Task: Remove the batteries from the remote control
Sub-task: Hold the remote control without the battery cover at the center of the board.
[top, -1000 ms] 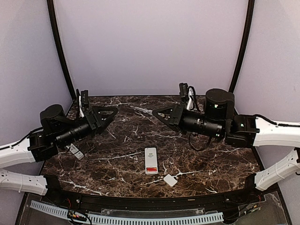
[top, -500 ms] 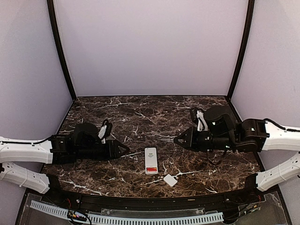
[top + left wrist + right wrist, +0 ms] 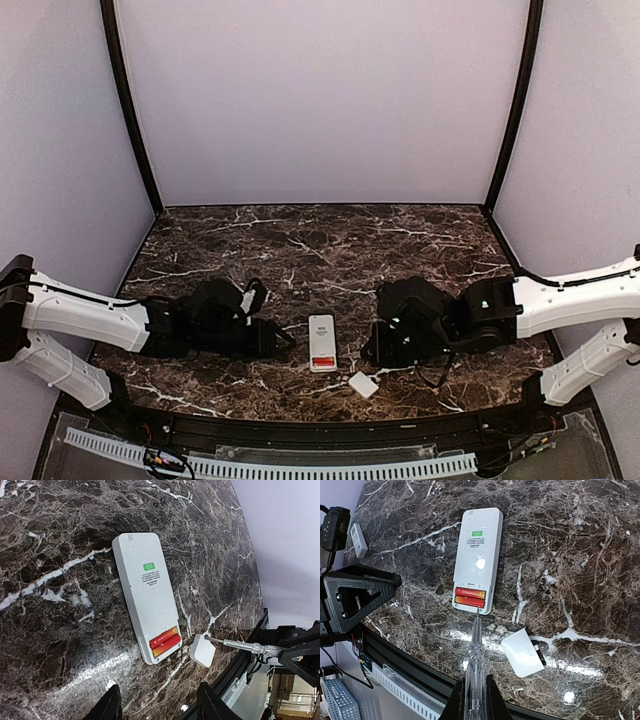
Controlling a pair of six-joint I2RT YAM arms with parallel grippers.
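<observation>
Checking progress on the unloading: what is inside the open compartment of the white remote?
Two red-and-orange cylindrical batteries lie side by side in the flat white plastic remote control, filling its open bay. Whatever sits beneath them is covered.

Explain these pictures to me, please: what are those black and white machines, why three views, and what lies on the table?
They are two robot arms, the left arm and the right arm, bolted at the near edge of a dark marbled table. One picture looks down from above and behind them; the other two come from a camera on each wrist. A white remote control lies back up, its small cover off beside it, so two red batteries show. The right gripper is shut on a clear-handled screwdriver, its tip still in the air, short of the battery end. The left gripper is open and holds nothing.
</observation>
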